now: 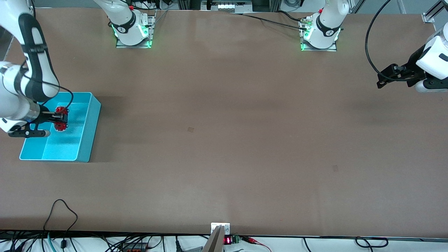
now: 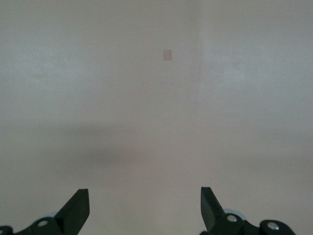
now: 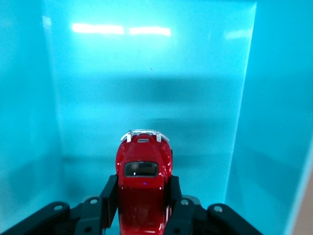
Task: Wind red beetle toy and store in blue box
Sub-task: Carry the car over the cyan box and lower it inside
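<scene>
The red beetle toy (image 3: 143,183) is a glossy red car with a dark window and silver bumper. My right gripper (image 3: 143,193) is shut on its sides, inside the blue box (image 3: 274,98). From the front, the toy (image 1: 61,119) hangs in the right gripper (image 1: 60,118) over the box's bottom, in the blue box (image 1: 91,126) at the right arm's end of the table. My left gripper (image 1: 381,81) stands open over bare table at the left arm's end, and the left wrist view shows its fingertips (image 2: 78,208) wide apart with nothing between them.
The brown table top (image 1: 224,140) stretches between the box and the left arm. Two small pale marks (image 1: 190,129) lie on it. Cables and a small display (image 1: 227,240) run along the table's front edge.
</scene>
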You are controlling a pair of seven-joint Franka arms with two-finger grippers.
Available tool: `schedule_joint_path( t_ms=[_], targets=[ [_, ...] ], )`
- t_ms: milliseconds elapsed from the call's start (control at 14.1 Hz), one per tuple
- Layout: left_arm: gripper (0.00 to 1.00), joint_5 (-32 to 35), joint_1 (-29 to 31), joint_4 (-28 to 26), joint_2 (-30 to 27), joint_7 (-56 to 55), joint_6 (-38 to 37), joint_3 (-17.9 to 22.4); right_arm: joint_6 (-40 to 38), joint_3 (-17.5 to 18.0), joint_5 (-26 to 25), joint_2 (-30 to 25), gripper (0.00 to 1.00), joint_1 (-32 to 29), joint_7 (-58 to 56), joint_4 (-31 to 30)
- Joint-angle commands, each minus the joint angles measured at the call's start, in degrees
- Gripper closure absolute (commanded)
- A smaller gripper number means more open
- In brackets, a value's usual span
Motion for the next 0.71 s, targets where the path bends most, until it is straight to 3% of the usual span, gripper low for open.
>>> schedule_joint_path(
  t_ms=[0, 142, 213, 284, 355, 427, 640],
  targets=[
    [0.0, -1.1, -0.01, -0.57, -0.99, 1.46, 0.65, -0.17, 0.68, 0.5, 2.11, 2.48, 0.98, -1.02, 0.85, 0.65],
    [0.0, -1.01, -0.01, -0.65, -0.99, 1.46, 1.44, -0.18, 0.24, 0.5, 2.21, 2.75, 0.82, -1.02, 0.85, 0.65],
    [0.0, -1.01, -0.01, -0.65, -0.99, 1.46, 1.53, -0.18, 0.24, 0.5, 2.21, 2.84, 0.54, -0.93, 0.85, 0.57],
    [0.0, -1.01, -0.01, -0.65, -0.99, 1.46, 1.62, -0.26, 0.07, 0.5, 2.21, 2.75, 0.35, -0.93, 0.32, 0.48],
    [0.0, -1.01, -0.01, -0.65, -0.99, 1.46, 1.62, -0.26, 0.07, 0.5, 2.21, 2.66, 0.05, -0.93, 0.23, 0.48],
    [0.0, -1.01, -0.01, -0.65, -0.99, 1.46, 1.62, -0.26, -0.02, 0.5, 2.21, 2.4, 0.0, -0.93, 0.14, 0.48],
    [0.0, -1.1, 0.08, -0.83, -0.9, 1.46, 1.62, -0.26, -1.24, 0.93, 1.94, -1.27, 0.0, -0.58, -0.12, 0.74]
  ],
)
